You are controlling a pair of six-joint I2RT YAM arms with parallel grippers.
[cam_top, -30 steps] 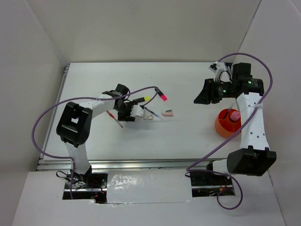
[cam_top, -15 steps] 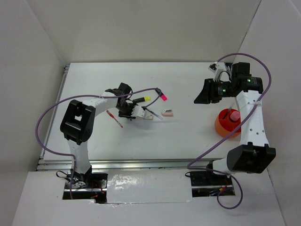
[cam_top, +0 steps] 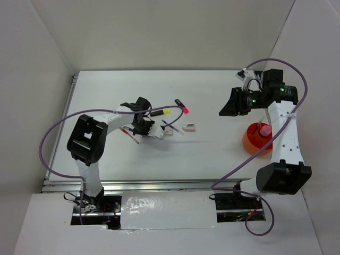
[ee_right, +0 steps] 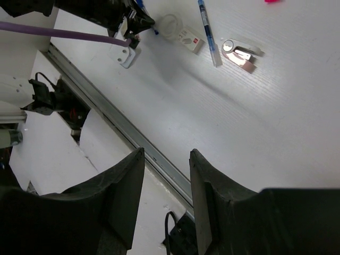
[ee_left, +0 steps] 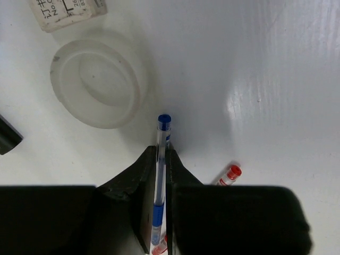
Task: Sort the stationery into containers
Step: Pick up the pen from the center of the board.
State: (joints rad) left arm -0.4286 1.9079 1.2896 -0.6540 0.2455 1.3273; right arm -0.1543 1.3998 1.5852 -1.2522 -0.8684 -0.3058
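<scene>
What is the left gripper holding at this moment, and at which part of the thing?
The left gripper pinches the thin blue pen by its barrel; one blue end sticks out past the fingertips. The right gripper is open and holds nothing.

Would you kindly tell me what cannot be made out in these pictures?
Left wrist view: red pen, mostly hidden beneath the left pincer gripping the blue pen.
Left wrist view: black highlighter, cut off by the left edge; cap unseen.
Top view: orange cup, contents partly hidden by the right arm.
</scene>
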